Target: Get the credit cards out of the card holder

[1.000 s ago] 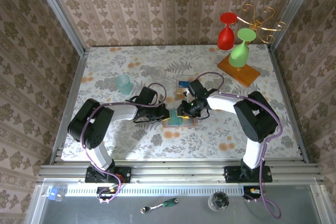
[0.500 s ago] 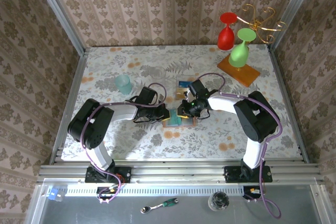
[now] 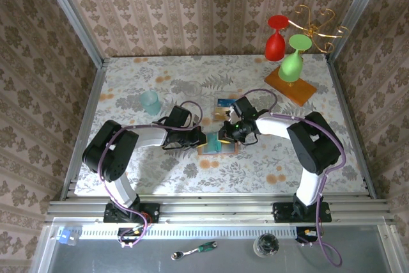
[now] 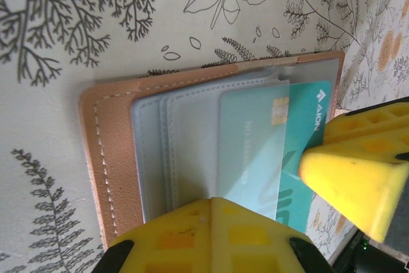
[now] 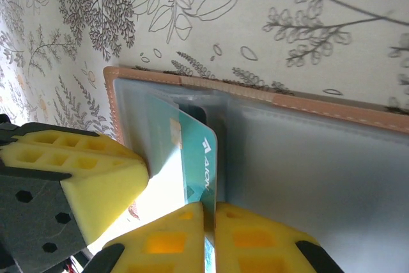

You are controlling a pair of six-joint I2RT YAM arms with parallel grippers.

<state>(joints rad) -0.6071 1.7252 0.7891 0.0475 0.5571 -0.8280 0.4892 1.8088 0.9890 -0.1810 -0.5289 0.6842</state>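
Right wrist: blue-teal card [image 5: 195, 158] between closed jaws, partly inside card holder [image 5: 300, 171].

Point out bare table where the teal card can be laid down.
Free: the back strip between cup and wooden slab; the front strip between card holder and near rail. Crowded: the centre, where left gripper and right gripper meet on the holder, a blue card just behind.

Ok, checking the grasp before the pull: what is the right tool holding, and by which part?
The right tool is shut on the blue-teal card, pinching the end that sticks out of the card holder.
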